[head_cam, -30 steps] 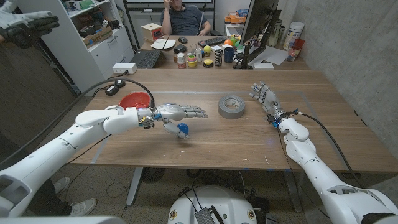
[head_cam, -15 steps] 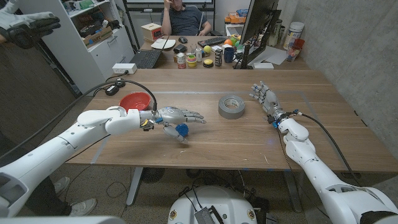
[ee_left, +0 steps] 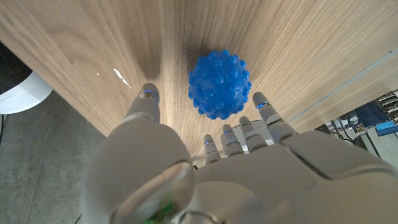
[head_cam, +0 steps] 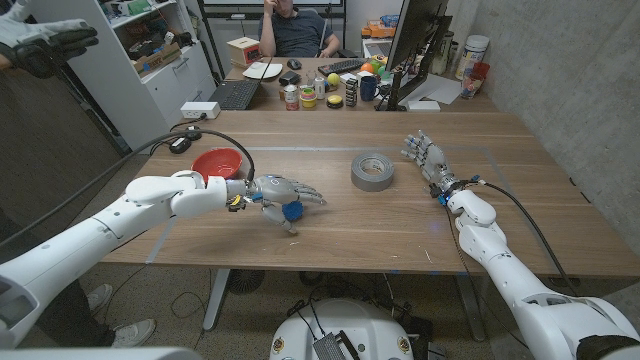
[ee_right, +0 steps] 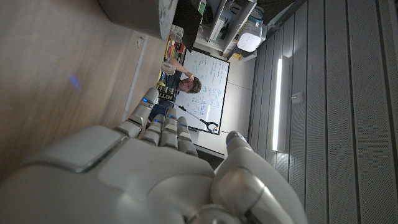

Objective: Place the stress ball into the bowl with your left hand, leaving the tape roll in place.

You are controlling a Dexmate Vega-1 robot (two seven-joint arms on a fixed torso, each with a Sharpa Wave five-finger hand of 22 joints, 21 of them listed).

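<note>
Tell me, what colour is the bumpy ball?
The stress ball is bright blue, covered in little bumps. The left wrist view shows it best.

The left hand (head_cam: 282,190) covers the top of the blue ball (head_cam: 291,210) in the head view, and whether its fingers (ee_left: 270,115) touch the ball cannot be told. The forearm hides the near rim of the red bowl (head_cam: 214,160). The right wrist view cuts off the tape roll (ee_right: 140,14). The clutter on the far desk (head_cam: 330,85) includes a mug and a keyboard.
</note>
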